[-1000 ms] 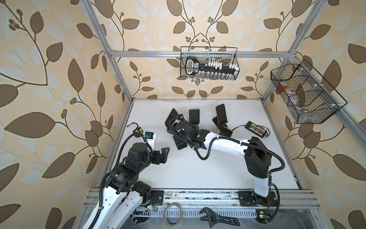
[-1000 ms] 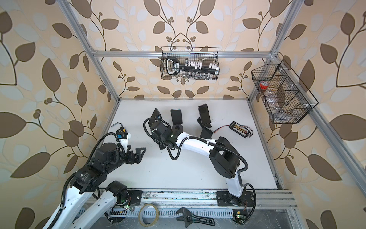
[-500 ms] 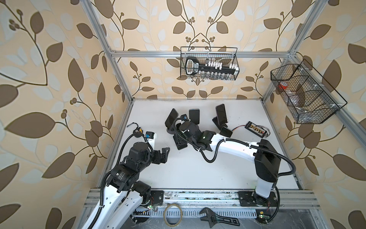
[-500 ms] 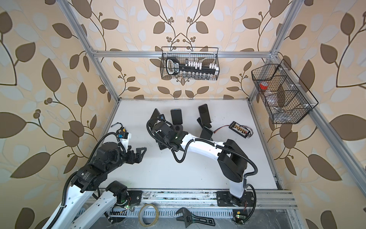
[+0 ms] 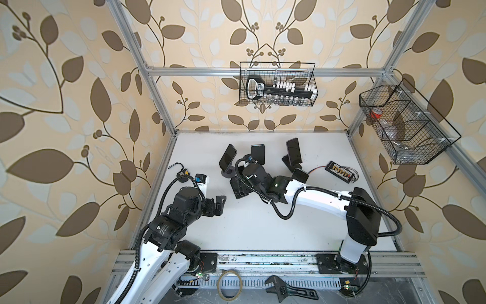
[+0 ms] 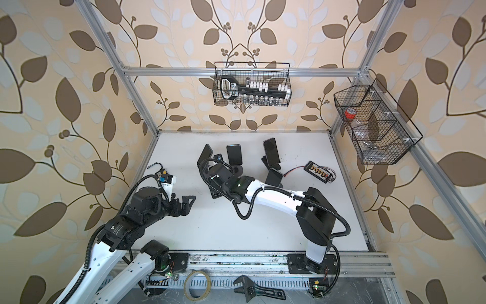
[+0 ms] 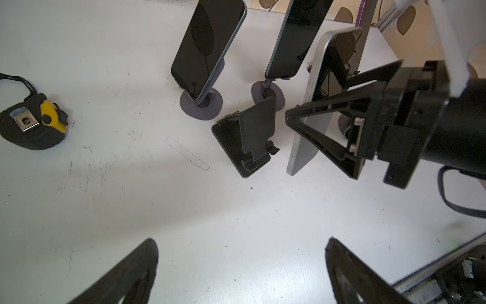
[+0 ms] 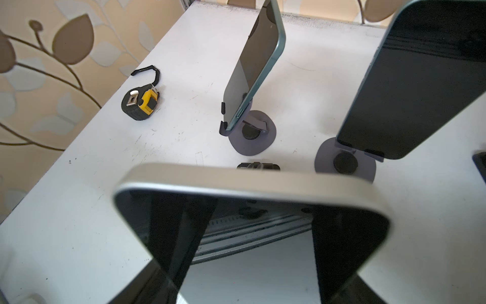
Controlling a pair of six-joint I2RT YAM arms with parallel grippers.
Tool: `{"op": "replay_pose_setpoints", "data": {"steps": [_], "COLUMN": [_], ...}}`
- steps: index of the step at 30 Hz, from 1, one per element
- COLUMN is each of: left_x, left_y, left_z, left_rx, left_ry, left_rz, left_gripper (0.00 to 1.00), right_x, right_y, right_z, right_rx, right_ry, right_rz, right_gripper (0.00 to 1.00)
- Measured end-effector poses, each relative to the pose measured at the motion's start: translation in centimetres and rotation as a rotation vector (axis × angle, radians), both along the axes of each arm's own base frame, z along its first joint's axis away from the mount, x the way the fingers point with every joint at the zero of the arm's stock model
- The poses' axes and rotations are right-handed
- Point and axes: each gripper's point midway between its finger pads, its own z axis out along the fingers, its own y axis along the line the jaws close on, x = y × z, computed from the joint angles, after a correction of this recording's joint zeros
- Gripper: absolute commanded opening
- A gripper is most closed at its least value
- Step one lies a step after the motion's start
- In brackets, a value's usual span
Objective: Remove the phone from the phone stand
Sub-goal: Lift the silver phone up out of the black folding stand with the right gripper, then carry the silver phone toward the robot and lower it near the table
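A silver-edged phone (image 7: pixel 302 142) with a dark screen is upright in my right gripper (image 5: pixel 243 184), which is shut on its side edges. One black finger (image 7: pixel 331 126) lies across the screen. The phone is clear of the black folding phone stand (image 7: pixel 252 134), which sits empty on the white table just beside it. In the right wrist view the phone's top edge (image 8: pixel 249 187) fills the foreground. In both top views the arm's wrist hides most of the phone. My left gripper (image 5: pixel 219 205) (image 7: pixel 242 244) hangs open at the near left, holding nothing.
Behind the stand, a teal phone (image 7: pixel 207 47) and a dark phone (image 7: pixel 297 39) sit on grey round stands, with a purple phone (image 7: pixel 365 26) further back. A yellow tape measure (image 7: pixel 34 123) lies at the left, a small circuit board (image 5: pixel 339 171) at the right. Wire baskets (image 5: pixel 276 86) hang on the walls.
The right arm's elbow has swung to the right, and its gripper has drawn slightly right with the phone. The left arm has not moved.
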Motion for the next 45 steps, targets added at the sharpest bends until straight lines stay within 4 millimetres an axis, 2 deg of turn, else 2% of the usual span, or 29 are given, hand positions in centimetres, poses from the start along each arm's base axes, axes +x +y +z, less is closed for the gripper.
{"op": "replay_pose_setpoints", "data": {"steps": [11,18,24,28,32,39,42,45], "left_x": [0.1,0.2,0.5,0.9,1.5,2.0,2.2,2.4], "left_y": [-0.1,-0.4,-1.6,-2.6,-3.6,-4.7,-4.8,-4.9], "left_z": [0.0,-0.3,0.0,-0.1,0.3,1.0,1.0,1.3], "left_rx": [-0.002,0.005,-0.003,0.012,0.031,0.035,0.034,0.029], "left_ry": [0.000,0.013,-0.004,-0.001,-0.004,-0.035,-0.040,-0.052], "left_rz": [-0.003,-0.019,-0.072,-0.113,-0.155,-0.206,-0.209,-0.211], "left_gripper": [0.99,0.99,0.99,0.99,0.99,0.99,0.99,0.99], "right_x": [-1.6,-2.9,-4.5,-5.8,-6.6,-7.0,-7.2,-7.6], "right_y": [-1.6,-3.6,-6.1,-8.0,-10.5,-15.4,-16.2,-16.1], "right_z": [0.7,0.5,-0.2,-1.3,-2.4,-3.7,-4.2,-4.6], "right_rx": [0.032,0.031,0.027,0.026,0.006,-0.063,-0.091,-0.116], "right_ry": [0.016,0.041,0.082,0.129,0.175,0.231,0.246,0.261], "right_rz": [-0.003,-0.020,-0.045,-0.062,-0.090,-0.145,-0.134,-0.089], "right_gripper": [0.67,0.67,0.67,0.66,0.66,0.65,0.62,0.60]}}
